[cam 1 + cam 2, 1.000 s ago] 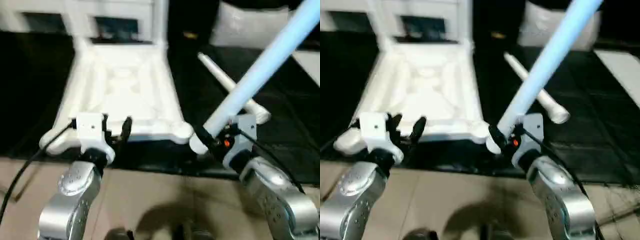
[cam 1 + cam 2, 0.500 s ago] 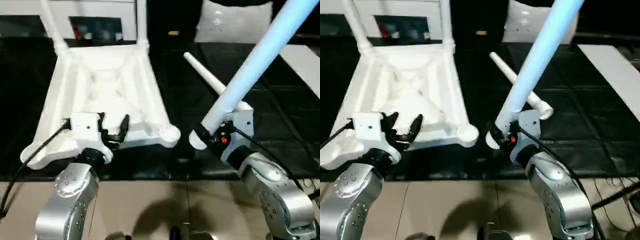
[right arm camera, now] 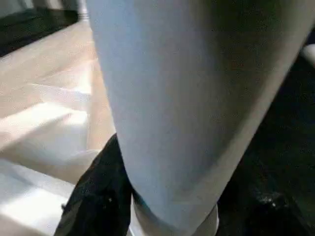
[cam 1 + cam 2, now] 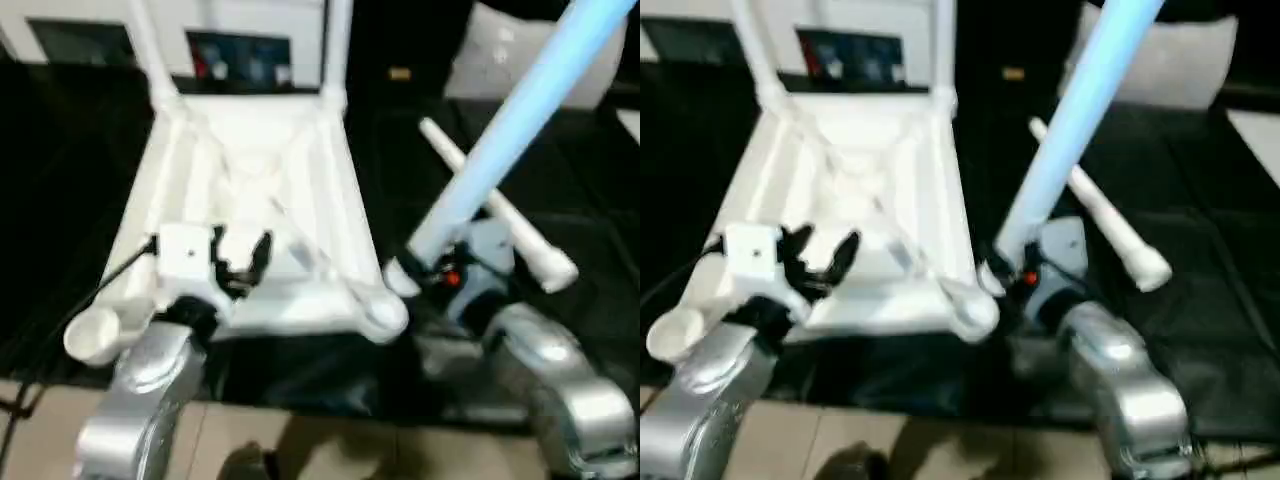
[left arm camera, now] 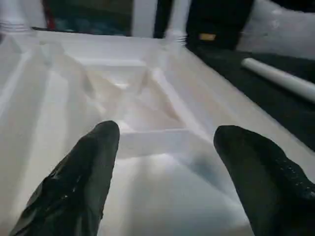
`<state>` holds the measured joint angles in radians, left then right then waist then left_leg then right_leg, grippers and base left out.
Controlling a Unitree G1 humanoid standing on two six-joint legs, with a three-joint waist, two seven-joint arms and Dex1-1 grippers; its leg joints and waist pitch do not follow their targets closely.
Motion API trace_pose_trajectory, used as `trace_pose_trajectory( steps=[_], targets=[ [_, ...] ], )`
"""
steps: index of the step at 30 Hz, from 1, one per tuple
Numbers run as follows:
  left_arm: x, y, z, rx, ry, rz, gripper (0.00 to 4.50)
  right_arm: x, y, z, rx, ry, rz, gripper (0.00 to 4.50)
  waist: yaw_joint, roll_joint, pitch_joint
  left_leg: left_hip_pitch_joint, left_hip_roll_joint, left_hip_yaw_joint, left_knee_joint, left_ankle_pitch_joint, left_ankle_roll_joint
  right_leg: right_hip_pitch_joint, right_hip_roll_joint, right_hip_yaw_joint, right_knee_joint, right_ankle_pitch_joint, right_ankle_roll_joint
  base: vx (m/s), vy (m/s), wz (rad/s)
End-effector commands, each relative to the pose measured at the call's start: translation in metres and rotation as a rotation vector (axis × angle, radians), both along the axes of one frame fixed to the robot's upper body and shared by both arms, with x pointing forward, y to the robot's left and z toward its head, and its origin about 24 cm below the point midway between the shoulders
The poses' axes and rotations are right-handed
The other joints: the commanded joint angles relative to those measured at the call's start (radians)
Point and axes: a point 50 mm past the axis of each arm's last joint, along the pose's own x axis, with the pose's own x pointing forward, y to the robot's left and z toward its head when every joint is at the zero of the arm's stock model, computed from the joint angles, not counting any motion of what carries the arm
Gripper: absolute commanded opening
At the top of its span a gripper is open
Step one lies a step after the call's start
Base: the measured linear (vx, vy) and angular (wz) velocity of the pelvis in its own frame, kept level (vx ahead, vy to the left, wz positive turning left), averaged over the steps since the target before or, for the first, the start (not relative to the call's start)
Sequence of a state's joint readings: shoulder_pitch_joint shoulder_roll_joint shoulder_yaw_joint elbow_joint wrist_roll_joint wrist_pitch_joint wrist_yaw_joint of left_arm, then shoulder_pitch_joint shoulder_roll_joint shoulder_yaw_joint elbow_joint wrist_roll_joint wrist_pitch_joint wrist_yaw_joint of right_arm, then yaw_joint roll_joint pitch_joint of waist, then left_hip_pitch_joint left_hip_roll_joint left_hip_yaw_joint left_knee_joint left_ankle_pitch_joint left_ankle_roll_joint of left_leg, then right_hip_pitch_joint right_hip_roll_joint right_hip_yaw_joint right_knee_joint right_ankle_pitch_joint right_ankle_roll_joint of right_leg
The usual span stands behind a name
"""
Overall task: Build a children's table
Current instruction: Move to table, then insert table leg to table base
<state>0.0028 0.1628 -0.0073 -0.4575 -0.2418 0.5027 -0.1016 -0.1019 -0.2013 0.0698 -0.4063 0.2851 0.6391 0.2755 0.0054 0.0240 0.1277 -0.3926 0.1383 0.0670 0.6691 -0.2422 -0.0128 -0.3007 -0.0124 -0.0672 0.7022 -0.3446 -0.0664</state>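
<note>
White plastic square table top (image 4: pixel 250 210) lies upside down on black-covered worktable (image 4: pixel 70 170), X-ribbed underside facing up, w/ two white tubular legs (image 4: pixel 335 45) already standing in its far corner sockets. Near-left round socket (image 4: pixel 95 335) and near-right round socket (image 4: pixel 385 315) are both empty, at the worktable's front edge. Left gripper (image 4: pixel 240 262) hovers over the top's near edge, black fingers (image 5: pixel 83 177) spread wide, nothing between them. Right gripper (image 4: pixel 435 275) is clamped on the thick end of a long tapered white leg (image 4: pixel 520 120), which slants up & away to the right; its lower end sits just beside the near-right socket, not in it. Another loose white leg (image 4: pixel 495 205) lies flat on the worktable behind the right gripper, right of the top.
</note>
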Motion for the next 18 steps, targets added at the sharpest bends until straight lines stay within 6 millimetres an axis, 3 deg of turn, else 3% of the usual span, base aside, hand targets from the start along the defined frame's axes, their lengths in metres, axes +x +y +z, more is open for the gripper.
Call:
trace_pose_trajectory(
  steps=[1, 2, 3, 4, 5, 6, 7, 8, 9, 10, 11, 12, 13, 15, 16, 17, 18],
  targets=[
    [-0.002, -0.009, 0.002, -0.018, -0.017, -0.067, 3.85, 0.0, -0.006, 0.004, 0.01, -0.027, -0.014, 1.91, -0.032, 0.039, -0.075, 0.156, 0.151, -0.128, -0.106, -0.016, 0.347, -0.122, -0.037, 0.014, 0.045, -0.02, 0.05, 0.124, 0.04, 0.03],
    [-0.003, -0.011, 0.002, -0.02, -0.012, -0.102, 3.85, 0.001, -0.007, 0.005, 0.02, -0.035, -0.024, 1.91, -0.035, 0.023, -0.074, 0.145, 0.153, -0.123, -0.102, 0.077, 0.399, -0.133, -0.048, 0.023, 0.049, 0.021, 0.079, 0.086, 0.022, 0.03],
    [-0.004, -0.015, 0.002, -0.014, -0.004, -0.158, 3.85, 0.002, -0.008, 0.006, 0.031, -0.044, -0.033, 1.91, -0.031, 0.018, -0.074, 0.129, 0.146, -0.11, -0.099, 0.179, 0.438, -0.138, -0.059, 0.031, 0.045, 0.067, 0.102, 0.05, 0.002, 0.05],
    [-0.004, -0.016, 0.001, -0.007, 0.004, -0.194, 3.85, 0.003, -0.01, 0.007, 0.036, -0.05, -0.039, 1.91, -0.013, -0.031, -0.084, 0.061, 0.079, -0.041, -0.053, 0.324, 0.392, -0.113, -0.12, 0.098, -0.075, 0.288, 0.115, 0.05, 0.002, 0.05],
    [-0.004, -0.016, 0.001, -0.007, 0.004, -0.194, 3.85, 0.003, -0.01, 0.007, 0.036, -0.05, -0.039, 1.91, -0.002, -0.057, -0.084, 0.017, 0.035, -0.008, -0.044, 0.26, 0.309, -0.073, -0.141, 0.125, -0.11, 0.343, 0.145, 0.041, -0.067, 0.07],
    [-0.005, -0.019, 0.001, 0.008, 0.004, -0.256, 3.85, 0.004, -0.011, 0.007, 0.054, -0.045, -0.037, 1.91, 0.01, -0.066, -0.087, -0.032, -0.006, 0.011, -0.033, 0.194, 0.193, -0.018, -0.172, 0.152, -0.089, 0.584, 0.132, 0.027, -0.103, 0.01],
    [-0.005, -0.019, 0.001, 0.008, 0.004, -0.256, 3.85, 0.004, -0.011, 0.007, 0.054, -0.045, -0.037, 1.91, 0.015, -0.06, -0.089, -0.03, -0.002, 0.01, -0.048, 0.202, 0.139, -0.012, -0.165, 0.134, -0.081, 0.685, 0.125, 0.027, -0.103, 0.01],
    [-0.004, -0.02, 0.0, 0.027, 0.015, -0.325, 3.85, 0.005, -0.013, 0.008, 0.069, -0.049, -0.032, 1.91, 0.015, -0.054, -0.092, -0.011, 0.008, 0.013, -0.065, 0.175, 0.067, -0.02, -0.135, 0.105, -0.078, 0.741, 0.098, -0.015, -0.083, -0.02],
    [-0.004, -0.021, 0.0, 0.047, 0.02, -0.381, 3.85, 0.005, -0.014, 0.009, 0.081, -0.053, -0.021, 1.91, 0.013, -0.042, -0.091, -0.005, 0.014, 0.011, -0.074, 0.142, 0.04, -0.02, -0.125, 0.093, -0.078, 0.686, 0.076, -0.049, -0.055, -0.02],
    [-0.003, -0.021, -0.001, 0.091, 0.044, -0.489, 3.85, 0.007, -0.014, 0.012, 0.106, -0.072, 0.002, 1.91, 0.005, -0.034, -0.077, 0.01, 0.032, 0.01, -0.098, 0.005, -0.002, -0.026, -0.109, 0.082, -0.105, 0.371, 0.0, -0.049, -0.055, -0.02],
    [-0.003, -0.021, -0.001, 0.091, 0.044, -0.489, 3.85, 0.007, -0.014, 0.012, 0.106, -0.072, 0.002, 1.91, 0.007, -0.029, -0.073, 0.017, 0.037, 0.01, -0.102, -0.043, -0.006, -0.031, -0.11, 0.084, -0.112, 0.255, -0.033, -0.069, -0.02, -0.03],
    [-0.004, -0.021, -0.002, 0.113, 0.054, -0.549, 3.85, 0.007, -0.015, 0.014, 0.113, -0.091, 0.005, 1.91, 0.0, -0.024, -0.063, 0.017, 0.048, 0.01, -0.115, -0.125, -0.012, -0.035, -0.114, 0.085, -0.123, 0.067, -0.09, -0.083, 0.003, -0.04],
    [-0.006, -0.022, -0.004, 0.128, 0.089, -0.626, 3.85, 0.008, -0.015, 0.015, 0.11, -0.098, 0.01, 1.91, 0.0, -0.021, -0.055, 0.026, 0.056, 0.012, -0.122, -0.213, -0.022, -0.047, -0.116, 0.089, -0.136, -0.105, -0.114, -0.083, 0.003, -0.04],
    [-0.007, -0.022, -0.005, 0.134, 0.11, -0.667, 3.85, 0.008, -0.016, 0.014, 0.107, -0.1, 0.013, 1.91, -0.002, -0.021, -0.05, 0.029, 0.057, 0.016, -0.126, -0.278, -0.038, -0.055, -0.119, 0.092, -0.145, -0.227, -0.117, -0.082, 0.017, -0.03],
    [-0.009, -0.023, -0.006, 0.148, 0.128, -0.723, 3.85, 0.009, -0.017, 0.013, 0.093, -0.101, 0.016, 1.91, -0.003, -0.011, -0.051, 0.031, 0.06, 0.014, -0.129, -0.318, -0.056, -0.055, -0.122, 0.092, -0.15, -0.289, -0.111, -0.077, 0.019, -0.03],
    [-0.01, -0.023, -0.007, 0.156, 0.159, -0.774, 3.85, 0.01, -0.017, 0.012, 0.085, -0.094, 0.024, 1.91, -0.005, -0.019, -0.048, 0.032, 0.06, 0.016, -0.133, -0.353, -0.066, -0.058, -0.124, 0.091, -0.159, -0.342, -0.096, -0.067, 0.027, -0.07],
    [-0.009, -0.023, -0.007, 0.16, 0.161, -0.781, 3.85, 0.01, -0.018, 0.012, 0.084, -0.093, 0.026, 1.91, -0.004, -0.019, -0.048, 0.034, 0.058, 0.018, -0.135, -0.363, -0.072, -0.06, -0.125, 0.091, -0.163, -0.381, -0.082, -0.06, 0.028, -0.07]
  ],
)
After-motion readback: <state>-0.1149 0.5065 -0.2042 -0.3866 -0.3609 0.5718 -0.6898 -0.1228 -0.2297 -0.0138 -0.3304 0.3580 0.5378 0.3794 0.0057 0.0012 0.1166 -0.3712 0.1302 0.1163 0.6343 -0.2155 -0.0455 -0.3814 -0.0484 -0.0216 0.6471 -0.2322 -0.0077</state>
